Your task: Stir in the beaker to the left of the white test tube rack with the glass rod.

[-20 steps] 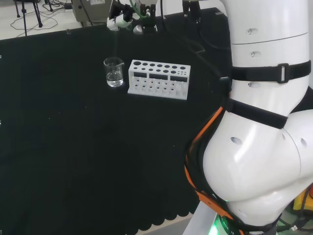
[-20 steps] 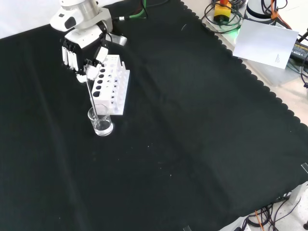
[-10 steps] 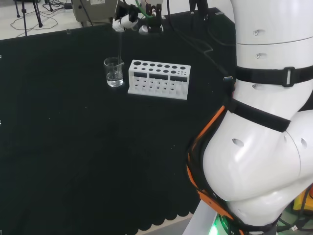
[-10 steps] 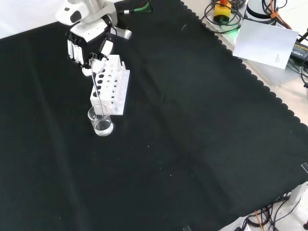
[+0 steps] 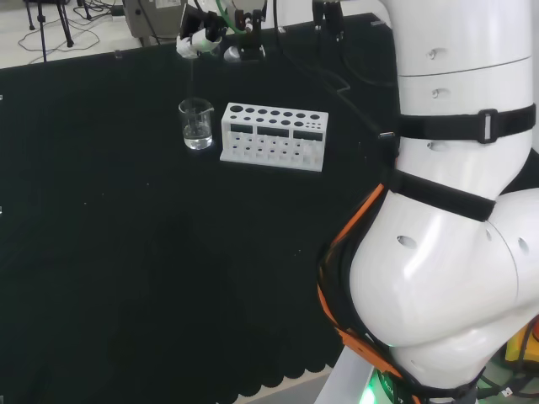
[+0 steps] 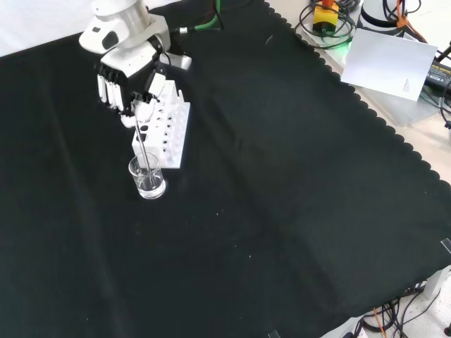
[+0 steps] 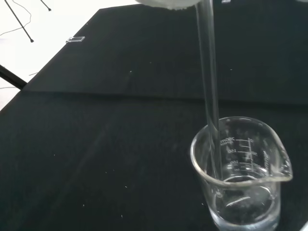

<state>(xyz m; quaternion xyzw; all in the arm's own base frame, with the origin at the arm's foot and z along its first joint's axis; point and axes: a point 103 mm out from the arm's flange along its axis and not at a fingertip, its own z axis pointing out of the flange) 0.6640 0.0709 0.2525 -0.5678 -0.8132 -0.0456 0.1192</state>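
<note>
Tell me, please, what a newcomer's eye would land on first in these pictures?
Probably the black and white hand at the top left of the front view, curled round a glass rod whose lower end dips into a small clear beaker. Next, the white test tube rack right behind the beaker stands out against the black cloth. The wrist view shows a little clear liquid in the beaker.

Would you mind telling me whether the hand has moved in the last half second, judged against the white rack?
Yes. In the front view the hand has moved slightly towards the camera against the white rack, glass rod still in the beaker.
</note>
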